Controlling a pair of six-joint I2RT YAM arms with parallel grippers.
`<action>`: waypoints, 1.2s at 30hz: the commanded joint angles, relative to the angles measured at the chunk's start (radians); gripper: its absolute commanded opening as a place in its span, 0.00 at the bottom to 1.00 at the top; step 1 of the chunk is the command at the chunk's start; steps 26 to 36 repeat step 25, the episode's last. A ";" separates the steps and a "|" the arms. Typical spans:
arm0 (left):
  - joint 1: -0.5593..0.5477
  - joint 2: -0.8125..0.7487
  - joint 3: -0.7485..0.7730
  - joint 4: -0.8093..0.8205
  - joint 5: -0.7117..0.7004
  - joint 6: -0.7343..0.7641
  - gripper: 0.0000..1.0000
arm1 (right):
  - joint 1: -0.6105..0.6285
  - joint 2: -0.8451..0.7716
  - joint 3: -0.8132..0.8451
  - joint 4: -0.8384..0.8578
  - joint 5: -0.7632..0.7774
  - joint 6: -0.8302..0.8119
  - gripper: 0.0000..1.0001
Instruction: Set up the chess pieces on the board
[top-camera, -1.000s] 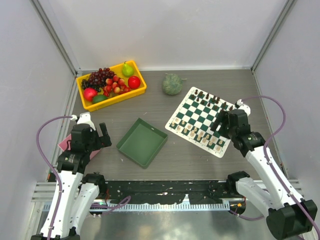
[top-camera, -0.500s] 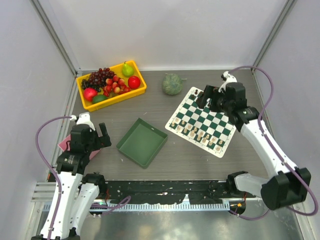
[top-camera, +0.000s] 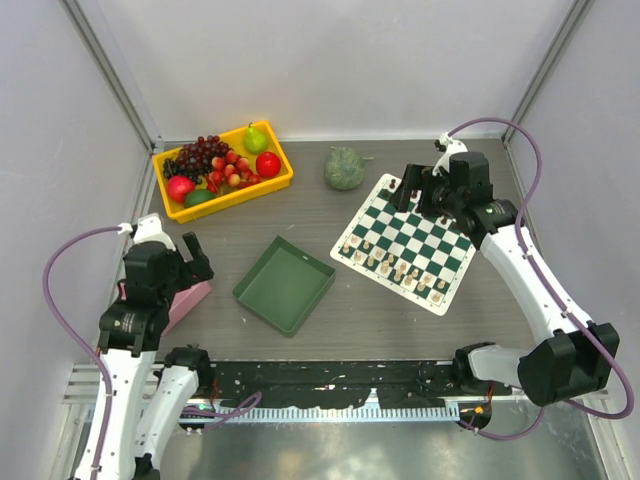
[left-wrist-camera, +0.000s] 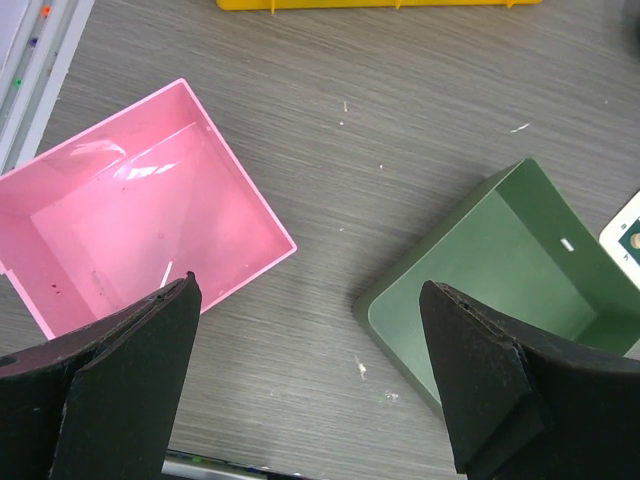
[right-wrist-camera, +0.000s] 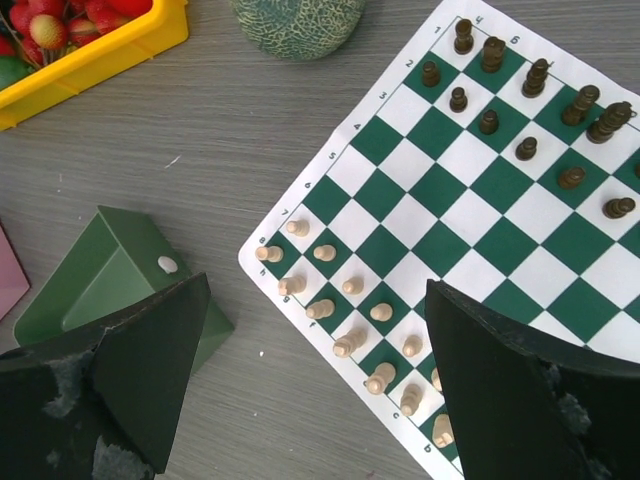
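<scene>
The checkered green and white board (top-camera: 412, 240) lies right of centre, also in the right wrist view (right-wrist-camera: 470, 190). Cream chess pieces (top-camera: 392, 265) stand in two rows along its near edge (right-wrist-camera: 345, 300). Dark pieces (top-camera: 418, 192) stand along the far edge (right-wrist-camera: 530, 100). My right gripper (top-camera: 420, 195) hovers above the board's far corner, open and empty (right-wrist-camera: 315, 295). My left gripper (top-camera: 190, 262) is open and empty at the left, above bare table between a pink box and the green tray (left-wrist-camera: 310, 295).
A plain green tray (top-camera: 285, 284) sits at centre, with a small white bit inside (right-wrist-camera: 167, 264). A pink box (left-wrist-camera: 140, 210) lies under the left arm. A yellow bin of fruit (top-camera: 222, 170) and a green melon (top-camera: 344, 168) are at the back.
My right arm swung from the board's near right edge up to its far corner. My left arm shifted left and back a little, which uncovered more of the pink box.
</scene>
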 joint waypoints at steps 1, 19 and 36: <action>0.000 0.026 0.054 0.023 -0.014 -0.057 0.99 | -0.001 0.005 0.058 -0.046 0.073 -0.023 0.96; 0.000 0.069 0.121 0.003 0.002 -0.087 0.99 | -0.001 -0.067 0.016 -0.008 0.148 -0.002 0.96; -0.001 0.055 0.120 0.009 -0.011 -0.091 0.99 | -0.001 -0.090 0.002 0.005 0.173 -0.003 0.95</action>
